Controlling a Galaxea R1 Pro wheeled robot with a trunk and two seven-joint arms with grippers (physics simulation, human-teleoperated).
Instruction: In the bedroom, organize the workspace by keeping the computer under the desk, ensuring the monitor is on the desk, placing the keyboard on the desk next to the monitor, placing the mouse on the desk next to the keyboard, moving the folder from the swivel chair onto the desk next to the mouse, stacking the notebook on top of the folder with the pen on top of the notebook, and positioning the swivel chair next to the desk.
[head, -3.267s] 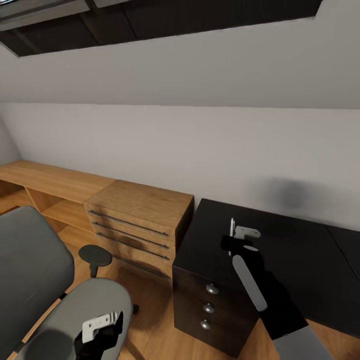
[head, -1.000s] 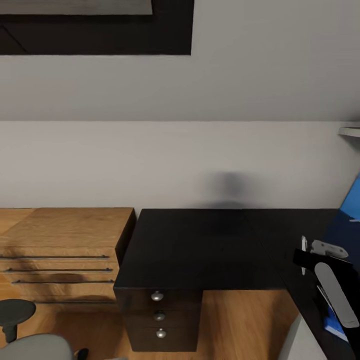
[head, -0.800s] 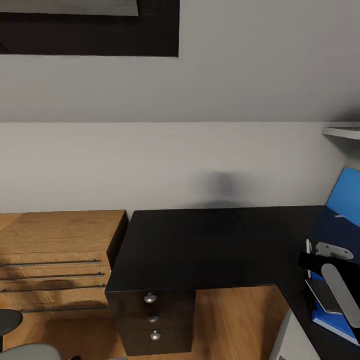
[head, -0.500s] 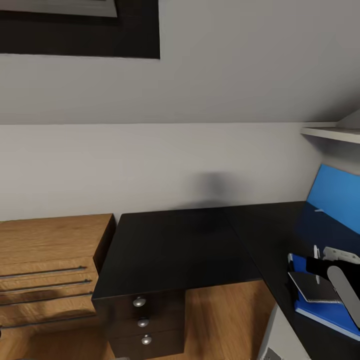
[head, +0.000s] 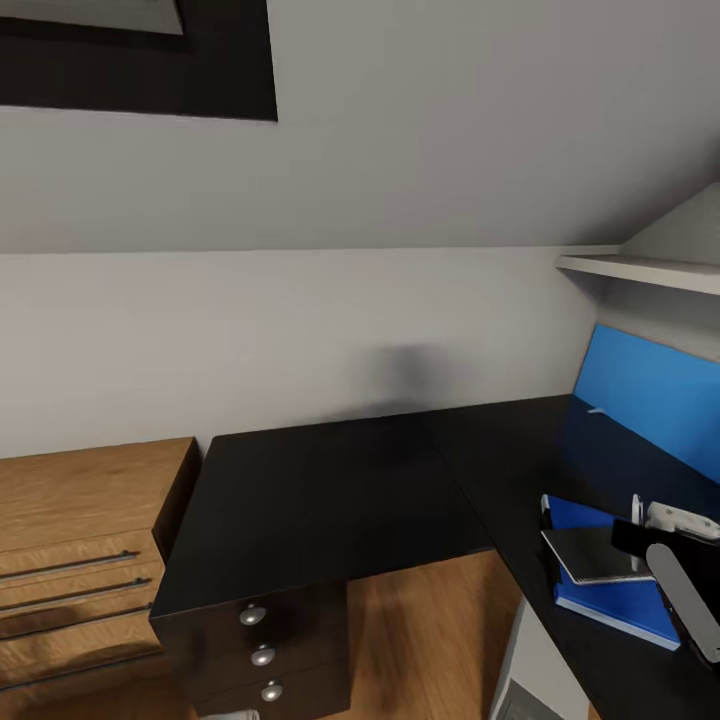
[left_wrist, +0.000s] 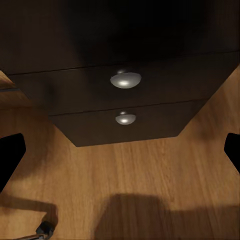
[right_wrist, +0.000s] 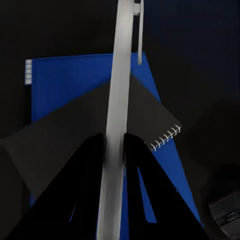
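Pale grey wall (head: 300, 330) behind, sloped ceiling above, wooden floor (head: 420, 630) below. Spanning the corner: the desk (head: 330, 490), matte black, L-shaped, with its bright blue back panel (head: 650, 400) rising along the far edge of the right-hand wing and a white shelf (head: 650, 270) above that. Under the left end of the desk, a dark pedestal with three round silver knobs (head: 262, 656); against its left side, a light wooden drawer unit (head: 70, 540).

On the right wing, near the front edge: the folder (head: 620, 595), flat and blue, with the notebook (head: 595, 553) lying on top of it, dark-covered, turned at an angle so its corners overhang the folder; spiral binding visible at one corner in the right wrist view (right_wrist: 165, 137).

Above the stack, at the right edge of the head view: the right gripper (right_wrist: 115, 145), jaws clamped on the pen (right_wrist: 117, 115), a slim whitish stick held upright over the notebook and folder (right_wrist: 65, 85). Apparently clear of the notebook cover, though hard to judge from these angles.

Low by the floor: the left gripper (left_wrist: 120, 155), dark fingertips (left_wrist: 10, 155) at either side of the left wrist view, wide apart and holding nothing, facing the pedestal knobs (left_wrist: 125, 80).
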